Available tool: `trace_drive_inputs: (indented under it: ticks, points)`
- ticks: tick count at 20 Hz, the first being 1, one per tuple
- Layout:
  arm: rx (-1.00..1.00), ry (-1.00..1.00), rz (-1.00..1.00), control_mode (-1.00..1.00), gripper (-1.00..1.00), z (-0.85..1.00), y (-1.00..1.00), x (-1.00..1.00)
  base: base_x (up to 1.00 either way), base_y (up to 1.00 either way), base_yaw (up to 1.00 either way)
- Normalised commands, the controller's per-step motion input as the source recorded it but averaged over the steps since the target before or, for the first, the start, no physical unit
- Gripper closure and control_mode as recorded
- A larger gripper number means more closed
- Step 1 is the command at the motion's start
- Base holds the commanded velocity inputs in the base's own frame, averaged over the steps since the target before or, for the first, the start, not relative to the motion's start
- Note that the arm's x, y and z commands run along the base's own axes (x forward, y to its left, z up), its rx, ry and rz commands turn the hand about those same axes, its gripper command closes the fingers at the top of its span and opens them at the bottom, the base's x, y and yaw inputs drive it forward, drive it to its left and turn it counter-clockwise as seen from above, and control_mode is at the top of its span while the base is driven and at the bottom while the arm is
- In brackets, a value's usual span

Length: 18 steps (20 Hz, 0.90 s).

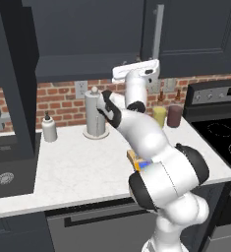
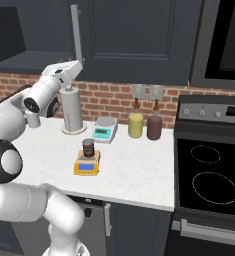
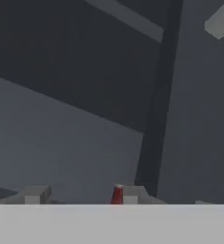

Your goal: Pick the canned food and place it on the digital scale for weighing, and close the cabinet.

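Observation:
The canned food (image 2: 88, 148), a small dark red tin, stands upright on the yellow-orange digital scale (image 2: 86, 165) at the counter's front; in the left base view my arm hides all but a corner of the digital scale (image 1: 134, 158). High above the counter, my gripper (image 2: 79, 64) (image 1: 155, 65) sits just below the grey bar handle (image 2: 76, 31) of the dark cabinet (image 2: 134, 40). The fingertips (image 3: 32, 195) stand apart with nothing between them, so it is open. The cabinet's left door (image 1: 14, 78) hangs swung open, baring the dark inside (image 1: 87, 29).
A white-grey scale (image 2: 105, 129), a paper towel holder (image 2: 72, 112), a yellow jar (image 2: 135, 124) and a dark red jar (image 2: 154, 126) stand along the brick wall. A white bottle (image 1: 49, 128) is at the left, the stove (image 2: 211, 175) at the right.

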Motion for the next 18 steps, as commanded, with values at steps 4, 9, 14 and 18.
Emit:
trace_drive_inputs:
  ticks: [4,9,14,18]
  points:
    - [0.28,0.64,0.0,-1.0,-1.0,0.44,-0.72,0.98,0.0,0.0,0.0]
    - [0.26,0.5,0.0,-1.0,-1.0,0.38,-0.8,0.72,0.0,0.0,0.0]
    - [0.28,0.33,0.01,-1.0,-1.0,0.23,-0.69,0.12,0.0,0.0,0.0]
    - [0.33,-0.03,0.0,-1.0,-1.0,0.0,-0.4,-0.97,0.0,0.0,0.0]
